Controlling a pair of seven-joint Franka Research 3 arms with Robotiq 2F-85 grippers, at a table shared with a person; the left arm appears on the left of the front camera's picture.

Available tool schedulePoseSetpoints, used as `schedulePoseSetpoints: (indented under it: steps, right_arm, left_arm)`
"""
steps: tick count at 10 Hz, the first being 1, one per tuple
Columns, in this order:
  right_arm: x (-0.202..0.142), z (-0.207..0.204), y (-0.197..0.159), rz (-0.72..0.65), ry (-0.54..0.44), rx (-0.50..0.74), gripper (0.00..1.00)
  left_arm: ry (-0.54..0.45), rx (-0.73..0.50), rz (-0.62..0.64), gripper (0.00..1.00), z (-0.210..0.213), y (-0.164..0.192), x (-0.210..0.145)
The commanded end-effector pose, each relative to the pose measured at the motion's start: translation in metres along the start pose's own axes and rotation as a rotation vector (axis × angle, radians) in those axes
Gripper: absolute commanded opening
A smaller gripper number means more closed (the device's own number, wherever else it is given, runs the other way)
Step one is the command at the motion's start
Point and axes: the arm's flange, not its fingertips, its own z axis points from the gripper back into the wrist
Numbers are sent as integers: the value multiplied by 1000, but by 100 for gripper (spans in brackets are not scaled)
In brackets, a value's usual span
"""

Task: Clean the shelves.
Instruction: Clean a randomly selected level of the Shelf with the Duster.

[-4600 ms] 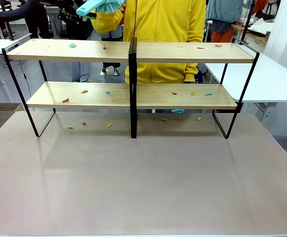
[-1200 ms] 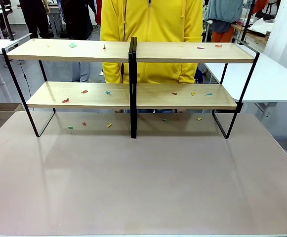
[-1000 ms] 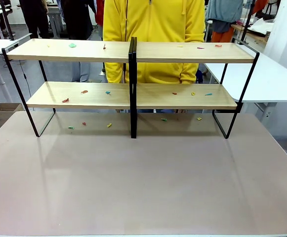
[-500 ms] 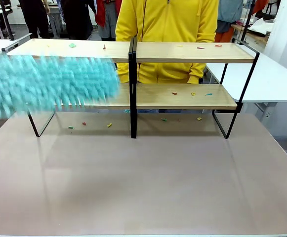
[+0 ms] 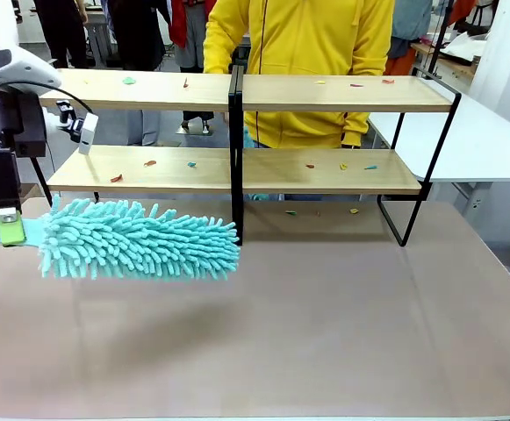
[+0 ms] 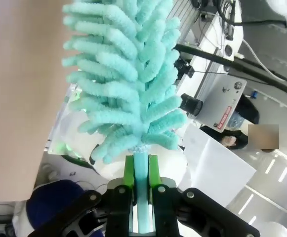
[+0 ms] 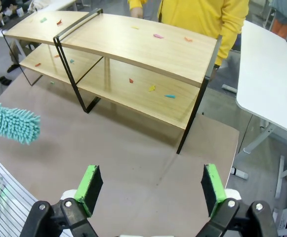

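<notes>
**Left gripper** (image 5: 9, 230): pointed downward, jaws closed tight on the flat handle (image 6: 142, 197) of a teal duster (image 5: 140, 239). The handle is pinched between the green pads (image 6: 129, 170). The fluffy head is carried level and stretched sideways from the gripper toward the table's middle. It is raised off the table (image 5: 325, 333), with its shadow cast below.

**Shelves** (image 5: 325, 92): set beyond the left gripper and to its right, the left end frame just behind it. The duster's tip is seen in front of the black centre post; whether they touch cannot be told. Small coloured scraps (image 5: 190, 164) are scattered on both boards and on the table underneath.

**Right gripper** (image 7: 151, 190): fingers spread wide, nothing held. The shelves lie ahead of it, well apart.

**Person** (image 5: 298, 44): stood behind the shelves, in a yellow top.
</notes>
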Motion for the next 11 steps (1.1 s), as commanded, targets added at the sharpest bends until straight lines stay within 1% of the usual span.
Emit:
schedulePoseSetpoints:
  steps: [1, 2, 3, 4, 5, 7, 8, 9, 10, 11]
  right_arm:
    - [-1, 0, -1, 7, -3, 9, 100]
    - [-1, 0, -1, 7, -3, 9, 100]
    - [-1, 0, -1, 7, -3, 9, 100]
    - [-1, 0, -1, 7, -3, 9, 100]
    - [-1, 0, -1, 7, -3, 9, 100]
    - [-1, 0, -1, 7, -3, 9, 100]
    - [-1, 0, -1, 7, -3, 9, 100]
    - [-1, 0, -1, 7, -3, 9, 100]
    - [-1, 0, -1, 7, -3, 9, 100]
    - [-1, 0, -1, 7, -3, 9, 100]
  left_arm:
    - [25, 18, -63, 13, -2, -24, -10]
    - [0, 0, 0, 13, 0, 0, 0]
    - [-135, 116, 149, 13, -5, -2, 16]
    - [-141, 56, 164, 13, -10, 19, 29]
    - [-207, 58, 231, 13, -17, 33, 39]
    - [-330, 76, 347, 13, -31, 47, 46]
    - [-270, 64, 364, 13, -39, 52, 42]
    - [-142, 42, 270, 13, -45, 50, 18]
    - [41, 106, 117, 13, -54, 38, -25]
    - [105, 146, 67, 13, -67, 22, -75]
